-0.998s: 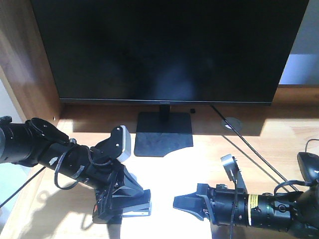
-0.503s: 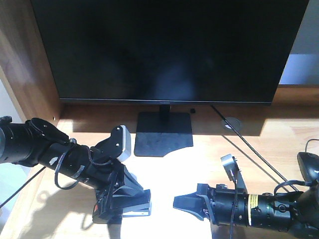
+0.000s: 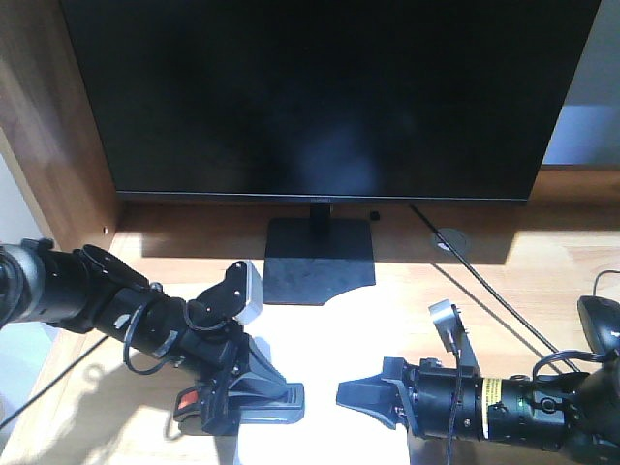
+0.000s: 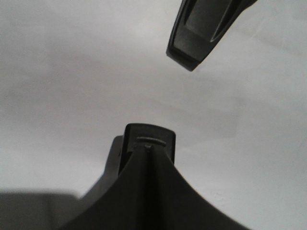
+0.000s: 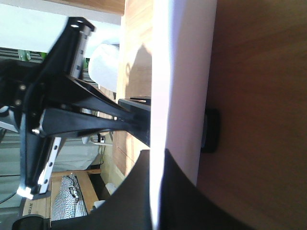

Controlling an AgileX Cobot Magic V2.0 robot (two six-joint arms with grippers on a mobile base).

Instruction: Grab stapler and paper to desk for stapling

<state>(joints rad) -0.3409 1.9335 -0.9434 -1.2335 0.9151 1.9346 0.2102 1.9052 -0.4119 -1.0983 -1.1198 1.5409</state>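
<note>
L gripper (image 3: pixel 276 395) sits low over the white paper (image 3: pixel 320 387) on the desk (image 3: pixel 542 281), fingers closed w/ nothing between them in the wrist view. Stapler isn't clearly identifiable; a red-tabbed part shows under the L arm. R gripper (image 3: pixel 351 395) lies flat beside the sheet's edge, prob. to steady it; its jaws are closed. Monitor (image 3: pixel 320 97) stands behind.

The monitor (image 3: pixel 320 97) stands at the back of the desk (image 3: pixel 542 281) on its base (image 3: pixel 318 260). In front of the base, the paper (image 3: pixel 325 387) lies on the desk. The left gripper (image 3: pixel 254 399) is front-left of the base, the right gripper (image 3: pixel 360 397) front-right.
</note>
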